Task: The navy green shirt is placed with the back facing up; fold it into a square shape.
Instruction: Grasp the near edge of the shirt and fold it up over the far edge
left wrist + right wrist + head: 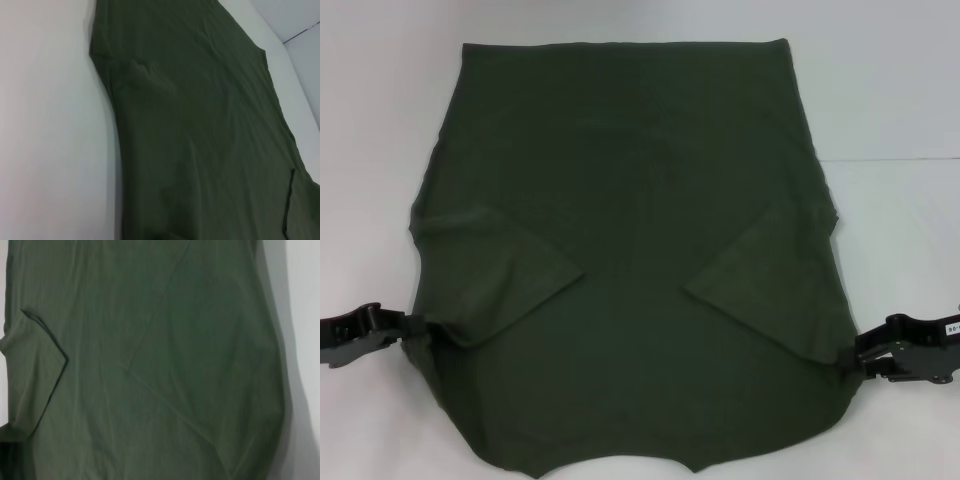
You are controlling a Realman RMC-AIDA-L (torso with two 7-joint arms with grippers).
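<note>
1. Dark olive cotton: the navy green shirt [630, 260] lies spread back-up on the white table [380, 120], its hem toward the far edge and its collar end at the near edge.
2. Both sleeves [505, 270] are turned inward over the body.
3. The left gripper [412, 325] sits at the shirt's left side edge; the right gripper [848, 358] at its right side edge. The left fingers are closed on fabric; whether the right fingers are cannot be told.
4. Judgement: the left side is in hand; the right side can't be confirmed. The next move calls for a secure edge pinch, then carrying each side evenly toward the centreline without bunching.
</note>
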